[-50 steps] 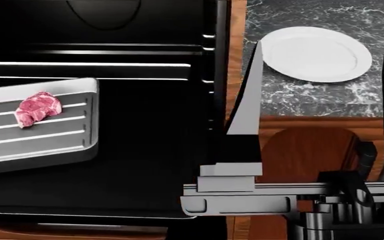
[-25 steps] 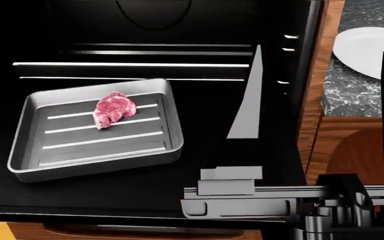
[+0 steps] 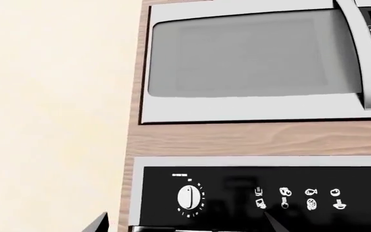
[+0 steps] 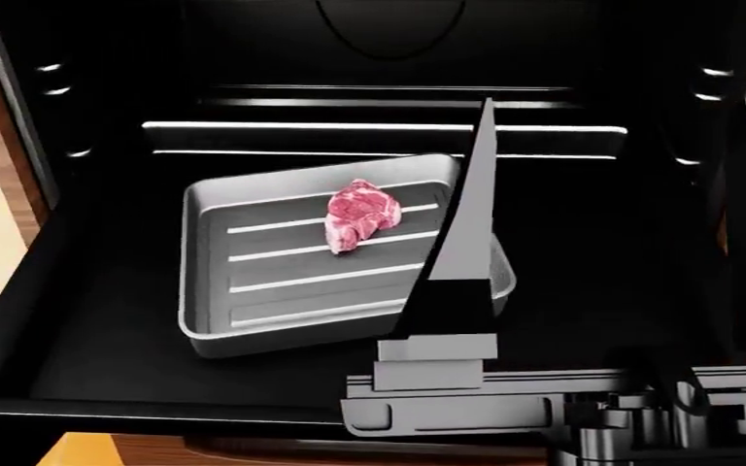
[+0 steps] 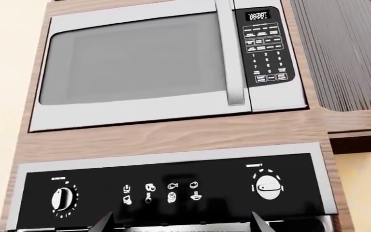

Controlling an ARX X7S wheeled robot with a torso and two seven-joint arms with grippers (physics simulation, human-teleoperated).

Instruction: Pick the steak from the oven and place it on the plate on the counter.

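In the left wrist view, a silver microwave [image 3: 253, 60] is seen set in a wooden panel above the black control strip [image 3: 263, 195] of the oven, with a white dial [image 3: 189, 197] at its left; only two dark fingertip points of the left gripper [image 3: 184, 226] show at the picture's edge, set apart, with nothing between them. In the head view, the oven [image 4: 373, 87] stands open with the grey ribbed tray [image 4: 224, 291] on its floor, and the steak [image 4: 361, 214] is lying on the far middle of that tray, untouched. The right gripper [image 4: 606, 194] is raised in front of the cavity, near the camera, its two long fingers pointing up and away with a wide gap between them; the left finger crosses in front of the tray's right edge. The plate and the counter are not seen in any current view. The step in hand is judged to be the reach: the arm would best be lowered and tipped forward so that the fingers come down astride the steak from above, clear of the shiny rack rails [image 4: 387, 126], and closed only once the meat lies between them. In the right wrist view, the same microwave [image 5: 140, 65] and control strip [image 5: 172, 191] are faced, which shows the wrist is aimed up and not yet at the steak.
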